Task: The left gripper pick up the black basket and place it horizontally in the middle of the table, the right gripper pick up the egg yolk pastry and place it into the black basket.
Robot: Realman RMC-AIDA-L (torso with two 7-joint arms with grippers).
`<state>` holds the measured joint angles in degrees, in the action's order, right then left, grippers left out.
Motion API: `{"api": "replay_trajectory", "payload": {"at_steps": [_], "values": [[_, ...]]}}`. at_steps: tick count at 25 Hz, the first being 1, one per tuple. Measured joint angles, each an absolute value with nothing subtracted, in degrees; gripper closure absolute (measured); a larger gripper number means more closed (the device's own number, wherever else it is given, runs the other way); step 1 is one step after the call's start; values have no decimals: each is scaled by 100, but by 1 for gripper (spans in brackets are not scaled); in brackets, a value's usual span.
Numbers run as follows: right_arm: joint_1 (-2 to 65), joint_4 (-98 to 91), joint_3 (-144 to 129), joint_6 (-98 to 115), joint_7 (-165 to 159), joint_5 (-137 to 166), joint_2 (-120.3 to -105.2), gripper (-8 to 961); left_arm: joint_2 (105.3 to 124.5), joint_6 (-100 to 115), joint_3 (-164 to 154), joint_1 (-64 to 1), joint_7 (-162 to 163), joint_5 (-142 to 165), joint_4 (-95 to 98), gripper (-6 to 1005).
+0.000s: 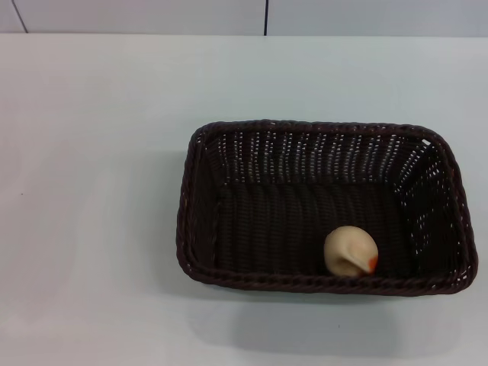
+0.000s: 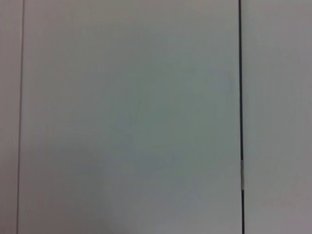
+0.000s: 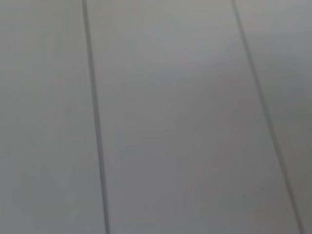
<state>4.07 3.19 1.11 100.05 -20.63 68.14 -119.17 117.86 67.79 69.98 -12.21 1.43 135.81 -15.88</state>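
The black basket lies lengthwise across the white table, right of the middle in the head view. The egg yolk pastry rests inside the basket near its front wall, right of the basket's middle, its orange-red patch facing right. Neither gripper nor arm shows in any view. The left wrist view and the right wrist view show only pale panels with dark seams.
A pale wall with a dark vertical seam stands behind the table's far edge. White tabletop lies left of and in front of the basket.
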Motion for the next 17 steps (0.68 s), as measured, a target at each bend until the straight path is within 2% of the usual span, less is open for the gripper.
{"api": "replay_trajectory", "payload": {"at_steps": [17], "values": [[398, 328, 106, 9856, -1907, 6828, -11940, 134, 11821, 6827, 6980, -1219, 188, 13603, -1568, 199]]}}
